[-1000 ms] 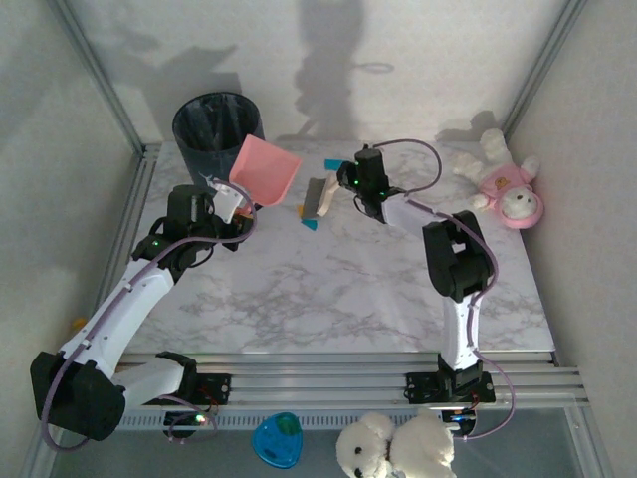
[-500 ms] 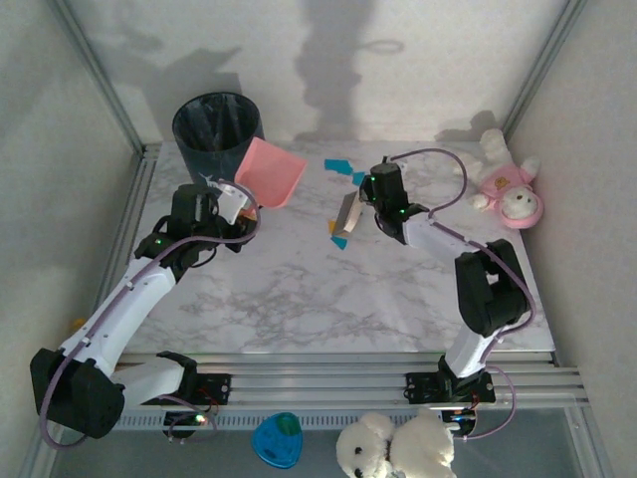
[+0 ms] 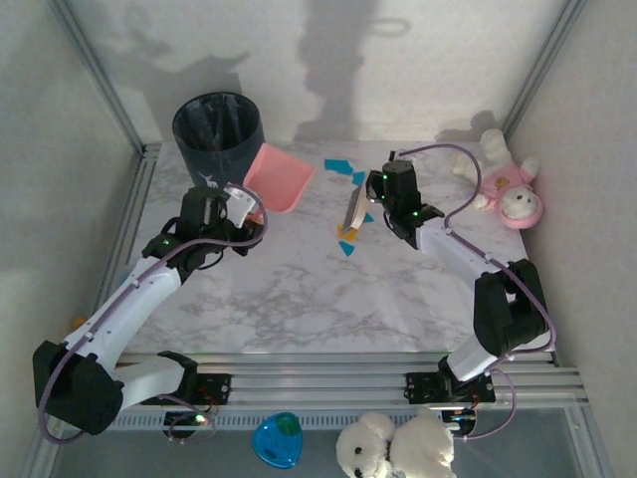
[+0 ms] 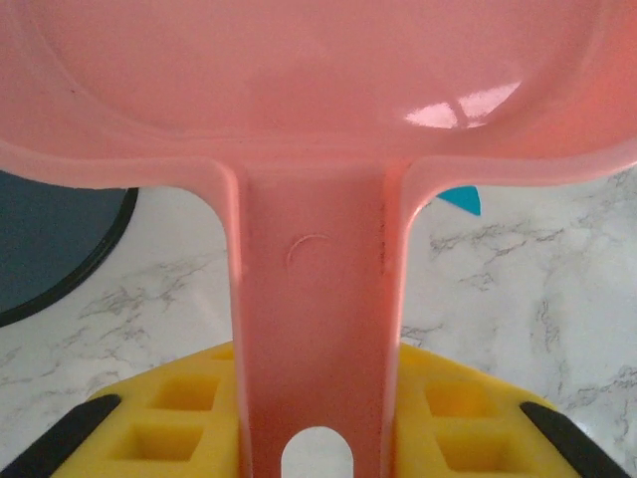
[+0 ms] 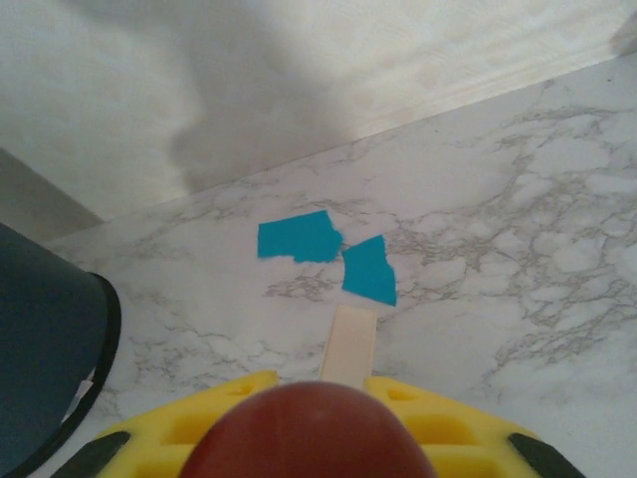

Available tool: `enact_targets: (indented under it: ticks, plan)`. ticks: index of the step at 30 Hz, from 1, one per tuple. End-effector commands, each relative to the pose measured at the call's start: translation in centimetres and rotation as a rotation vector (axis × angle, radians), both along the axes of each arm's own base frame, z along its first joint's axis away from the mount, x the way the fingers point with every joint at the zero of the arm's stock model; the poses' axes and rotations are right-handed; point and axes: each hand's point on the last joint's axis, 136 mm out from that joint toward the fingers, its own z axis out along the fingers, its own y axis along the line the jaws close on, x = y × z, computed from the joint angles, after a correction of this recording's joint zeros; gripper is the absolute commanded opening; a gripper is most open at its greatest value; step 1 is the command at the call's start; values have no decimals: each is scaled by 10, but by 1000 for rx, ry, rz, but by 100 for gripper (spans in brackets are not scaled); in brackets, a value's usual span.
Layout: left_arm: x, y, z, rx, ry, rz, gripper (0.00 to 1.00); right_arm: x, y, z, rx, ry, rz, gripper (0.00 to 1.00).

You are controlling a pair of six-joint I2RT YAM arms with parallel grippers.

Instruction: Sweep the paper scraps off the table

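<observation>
Where the paper scraps (image 3: 346, 246) lie, teal + orange, mid-rear of table (image 3: 299, 289): brush (image 3: 352, 209) partly over orange one, pinched in my R gripper (image 3: 370, 197). L gripper (image 3: 234, 199) clamped on pink dustpan (image 3: 279, 179), nr bin (image 3: 217, 124). Plush toy (image 3: 508, 189) far R. Bristles hard to make out.

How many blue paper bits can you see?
4. Two blue bits lie together near the table's far edge; two lie nearer the robot, by the brush. More may hide behind it.
</observation>
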Motion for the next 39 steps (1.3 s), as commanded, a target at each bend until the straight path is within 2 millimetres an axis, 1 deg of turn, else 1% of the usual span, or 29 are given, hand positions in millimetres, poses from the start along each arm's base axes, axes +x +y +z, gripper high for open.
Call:
enact_targets:
  ticks: [1, 6, 10, 14, 18, 22, 27, 31, 37, 39]
  plan:
    - [1, -4, -2, -7, -20, -5, 12, 14, 6, 39, 63, -114, 50, 0]
    - [-2, -3, -12, 2, -4, -9, 12, 36, 13, 47, 121, -149, 125, 0]
    - [-4, -3, -17, -6, 8, -8, 12, 62, 18, 45, 167, -143, 172, 0]
    - [-5, -3, -18, -2, 6, -8, 12, 90, 20, 46, 192, -157, 169, 0]
    - [-5, -2, -16, 4, -2, -7, 12, 119, 28, 41, 186, -146, 177, 0]
    - [-5, -1, -15, 6, -5, -5, 12, 142, 38, 37, 206, -164, 193, 0]
    - [-5, -1, -14, 1, -6, -2, 12, 172, 42, 26, 247, -149, 198, 0]
    - [-6, 0, -13, 4, -11, -1, 12, 187, 44, 12, 257, -115, 188, 0]
    - [-7, -1, -14, 5, -8, -3, 12, 203, 51, 0, 294, -102, 185, 0]
    - [-6, 0, -14, 8, -10, -1, 12, 207, 51, -6, 301, -93, 178, 0]
